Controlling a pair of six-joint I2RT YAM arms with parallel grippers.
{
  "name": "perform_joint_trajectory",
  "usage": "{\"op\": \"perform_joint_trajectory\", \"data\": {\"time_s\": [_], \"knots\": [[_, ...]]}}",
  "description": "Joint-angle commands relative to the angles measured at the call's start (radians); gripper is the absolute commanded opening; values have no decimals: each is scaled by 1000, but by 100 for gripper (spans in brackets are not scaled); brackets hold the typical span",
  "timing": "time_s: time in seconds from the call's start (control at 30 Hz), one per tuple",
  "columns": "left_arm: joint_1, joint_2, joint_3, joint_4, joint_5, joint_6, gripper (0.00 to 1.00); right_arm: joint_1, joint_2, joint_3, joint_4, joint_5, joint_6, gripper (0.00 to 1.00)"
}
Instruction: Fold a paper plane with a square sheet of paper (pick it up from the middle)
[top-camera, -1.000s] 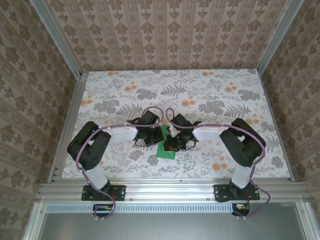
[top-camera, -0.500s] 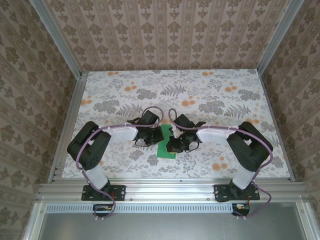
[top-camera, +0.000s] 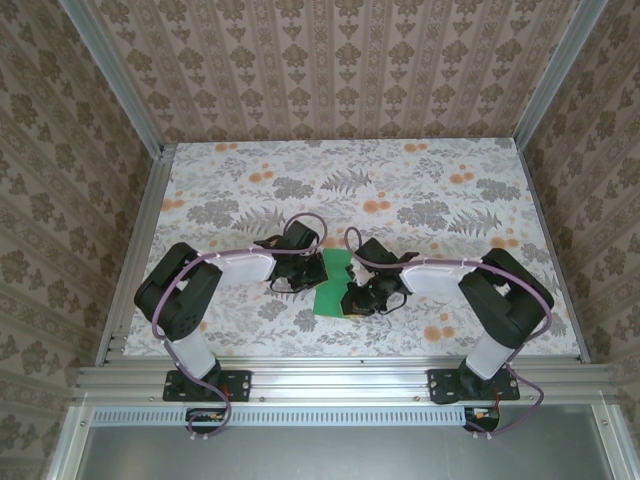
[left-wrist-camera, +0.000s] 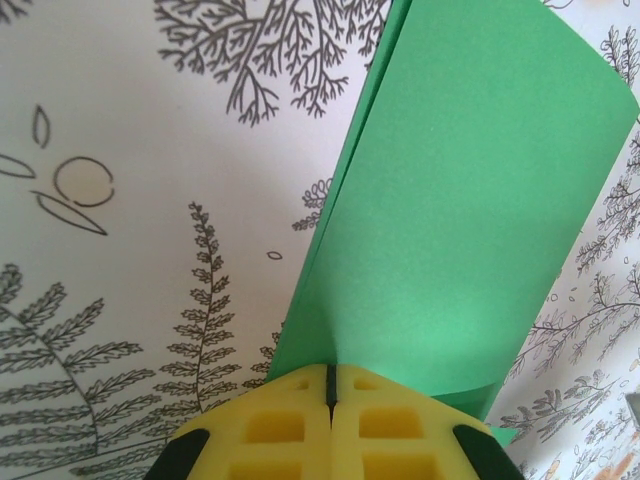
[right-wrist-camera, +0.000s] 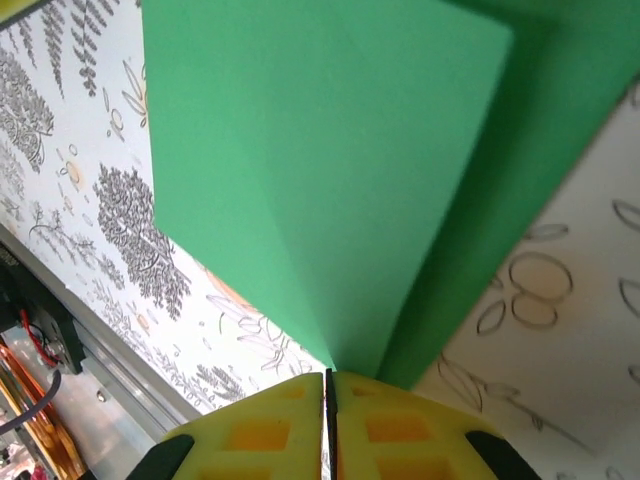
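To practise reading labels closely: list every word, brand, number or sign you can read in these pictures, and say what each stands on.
None: no text can be read anywhere.
Paper: plain green, no print.
Table: ferns and flowers only, no letters.
Walls: a repeated ornament, no words.
Arm bases: too small to tell whether any marking is there.

Bright, even, diffuse light from above, faint soft shadows on the desk (top-camera: 250, 170), overhead view sharp, wrist views very close (nearest edges slightly soft), colours vivid.
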Motion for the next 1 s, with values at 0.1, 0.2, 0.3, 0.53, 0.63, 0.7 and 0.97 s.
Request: {"op": "perform_joint_trajectory", "data": {"time_s": [0.1, 0.2, 0.3, 0.53, 0.63, 0.7, 0.97], "knots": [[5, 46, -8, -100, -55, 24, 1, 4, 71, -40, -27, 53, 0, 12], [5, 38, -4, -103, -53, 28, 1, 5, 66, -38, -45, 53, -7, 12], [4, 19, 9, -109, -43, 32, 3, 0, -23, -21, -75, 68, -15, 14], [5, -78, 120, -205, -32, 83, 10, -70, -143, -14, -61, 143, -3, 25], [7, -136, 151, -260, -58, 94, 19, -102, -138, -9, -32, 146, 6, 29], [6, -175, 149, -276, -61, 97, 20, -118, -126, -3, 0, 141, 21, 33], [-34, -220, 52, -230, -25, 68, 7, -138, -34, 48, 96, 76, 54, 44]]}}
